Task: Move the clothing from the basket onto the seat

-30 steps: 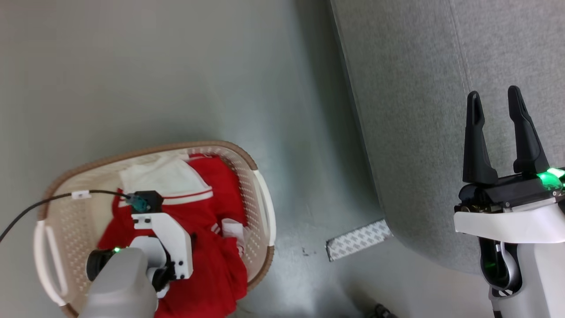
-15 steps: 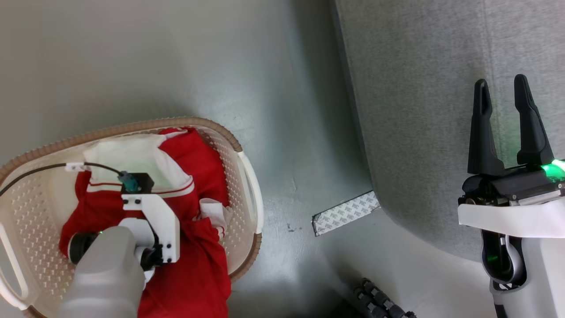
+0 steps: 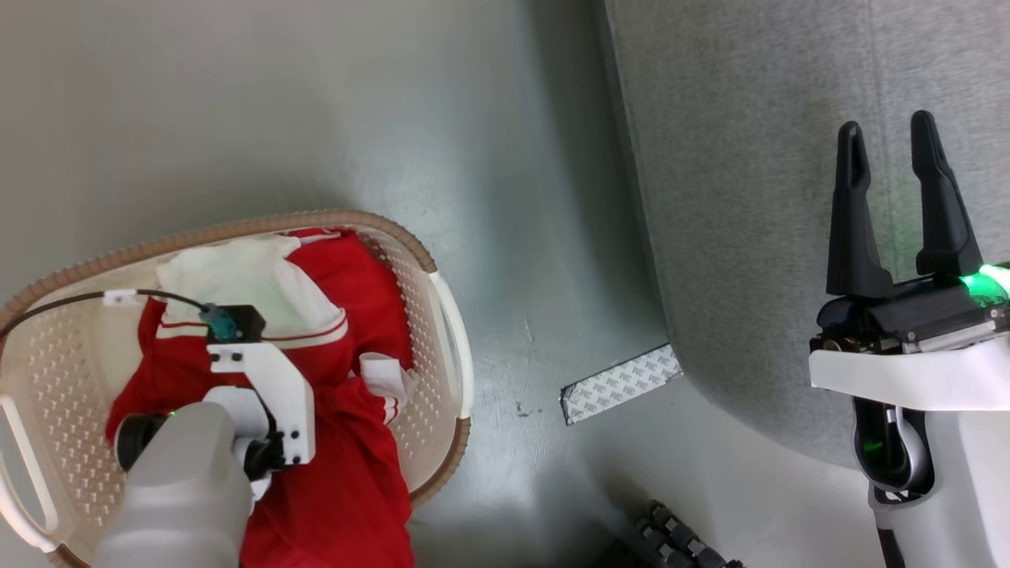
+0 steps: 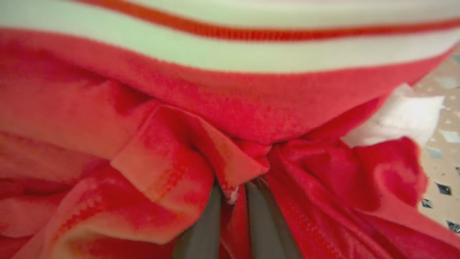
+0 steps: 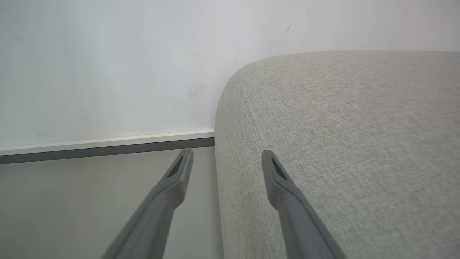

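The cream basket (image 3: 237, 229) stands on the floor at the lower left of the head view. Red clothing (image 3: 355, 315) with white striped trim and a white cloth part (image 3: 229, 276) lies in it. My left arm (image 3: 260, 394) reaches down into the pile, its fingers hidden there. In the left wrist view my left gripper (image 4: 233, 201) is shut on a fold of the red clothing (image 4: 251, 108), cloth pinched between the fingers. My right gripper (image 3: 885, 130) hangs open above the grey seat (image 3: 750, 237), holding nothing (image 5: 226, 156).
Bare grey floor (image 3: 513, 197) lies between the basket and the seat (image 5: 359, 144). A patterned tape strip (image 3: 619, 383) sticks to the floor at the seat's corner. A black ribbed hose (image 3: 678, 540) lies at the bottom edge. A white wall with skirting (image 5: 107, 145) stands beyond the seat.
The head camera has shifted, so the basket now sits further left in the picture. My left arm stays down in the clothing. The right gripper is still open.
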{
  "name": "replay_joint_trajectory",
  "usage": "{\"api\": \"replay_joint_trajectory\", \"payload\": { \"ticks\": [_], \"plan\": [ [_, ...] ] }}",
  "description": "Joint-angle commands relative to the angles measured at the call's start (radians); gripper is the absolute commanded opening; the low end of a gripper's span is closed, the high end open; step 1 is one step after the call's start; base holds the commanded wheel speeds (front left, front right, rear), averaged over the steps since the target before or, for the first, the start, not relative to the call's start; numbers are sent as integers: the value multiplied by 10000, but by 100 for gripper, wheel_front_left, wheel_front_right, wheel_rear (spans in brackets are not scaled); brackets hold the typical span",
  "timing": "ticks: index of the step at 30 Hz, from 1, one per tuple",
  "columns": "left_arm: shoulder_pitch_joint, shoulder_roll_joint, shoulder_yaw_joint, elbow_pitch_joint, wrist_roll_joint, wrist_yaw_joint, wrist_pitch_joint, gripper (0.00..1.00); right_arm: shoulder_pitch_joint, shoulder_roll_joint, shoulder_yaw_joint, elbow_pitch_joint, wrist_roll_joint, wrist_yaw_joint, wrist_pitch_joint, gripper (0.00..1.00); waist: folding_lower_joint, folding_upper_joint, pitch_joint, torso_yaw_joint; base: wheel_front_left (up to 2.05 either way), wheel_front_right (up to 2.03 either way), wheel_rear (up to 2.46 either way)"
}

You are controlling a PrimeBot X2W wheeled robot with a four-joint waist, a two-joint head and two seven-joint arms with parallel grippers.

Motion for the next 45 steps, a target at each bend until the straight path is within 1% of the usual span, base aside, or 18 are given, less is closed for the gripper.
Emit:
{"api": "replay_joint_trajectory", "payload": {
  "ticks": [1,4,9,10,11,14,20,22,24,25,29,34,40,45],
  "plan": [
    [-18,70,57,7,-103,15,-163,0,-137,30,-8,77,-39,-25,5,100,-1,0,-215,-39,0,0,0],
    [199,-179,107,10,-290,-50,-400,0,-109,28,-104,148,-219,-25,5,100,-1,0,-797,135,0,0,0],
    [576,-559,143,16,-591,-184,-911,0,59,21,-322,257,-669,-25,5,100,-1,0,-2125,554,0,0,0],
    [576,-559,143,16,-591,-184,-911,0,59,21,-322,257,-669,-25,5,100,-1,0,-2125,554,0,0,0],
    [705,-720,105,18,-691,-276,-1147,0,175,18,-421,297,-876,-25,5,100,-1,0,-2653,743,0,0,0],
    [934,-914,-4,-19,-776,-364,-1516,0,392,16,-509,430,-1138,-25,5,100,-1,0,-3462,1057,0,0,0],
    [1553,-1126,-506,-439,-1339,-438,-2322,0,812,-74,-540,675,-1489,-25,5,100,-1,0,-4995,1633,0,0,0],
    [1952,-1137,-881,-882,-1825,-443,-2443,0,956,-165,-455,777,-1509,-25,5,100,-1,0,-5496,1797,0,0,0],
    [2346,-1139,-1480,-1456,-2337,-445,-2521,0,1124,-302,-446,890,-1500,-25,5,100,-1,0,-6033,2002,0,0,0],
    [2346,-1139,-1480,-1456,-2337,-445,-2521,0,1124,-302,-446,890,-1500,-25,5,100,-1,0,-6033,2002,0,0,0],
    [2989,-1127,-2419,-2276,-3228,-436,-2838,0,1498,-501,-392,1099,-1470,-25,5,100,-1,0,-7019,2365,0,0,0],
    [3462,-1128,-3183,-2998,-3889,-439,-3415,0,1985,-697,-293,1274,-1420,-25,5,100,-1,0,-7989,2731,0,0,0],
    [3693,-858,-3664,-3952,-4439,-438,-4128,0,2447,-850,-212,1430,-1337,-25,5,100,-1,0,-8755,3038,0,0,0],
    [3568,-538,-3787,-4877,-4449,-434,-4661,0,2774,-914,-110,1500,-1322,-25,5,100,-1,0,-9255,3224,0,0,0]
  ]
}}
